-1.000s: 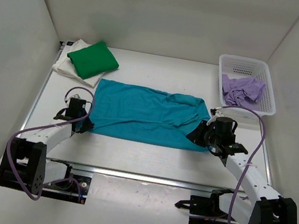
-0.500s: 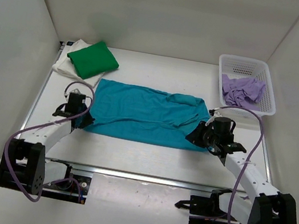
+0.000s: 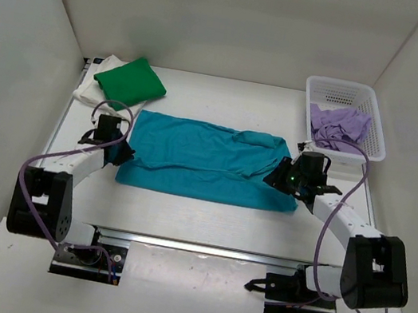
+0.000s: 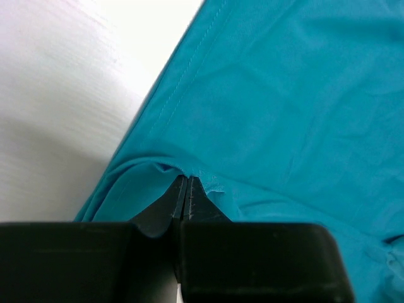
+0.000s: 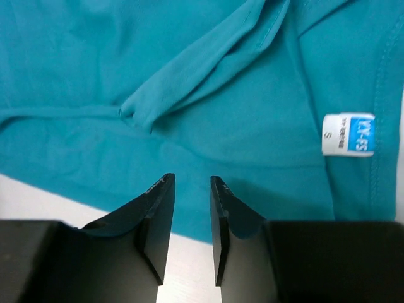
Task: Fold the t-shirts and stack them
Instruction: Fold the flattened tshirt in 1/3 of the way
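A teal t-shirt (image 3: 208, 160) lies spread flat across the middle of the table. My left gripper (image 3: 118, 150) is at its left edge and is shut on a pinch of the teal hem (image 4: 196, 178). Over the shirt's right end, near the white neck label (image 5: 348, 134), my right gripper (image 3: 283, 174) is open with nothing between its fingers (image 5: 224, 202). A folded green t-shirt (image 3: 130, 82) rests on a cream-white one (image 3: 90, 93) at the back left. A lilac t-shirt (image 3: 340, 124) is crumpled in the basket.
The white mesh basket (image 3: 343, 85) stands at the back right. White walls close in the table on three sides. A loose fold of teal cloth (image 5: 202, 76) runs diagonally across the shirt's right part.
My left gripper shut on the teal hem and moved a little farther from the bases. My right gripper opened, let go of the cloth, and shifted slightly toward the back.
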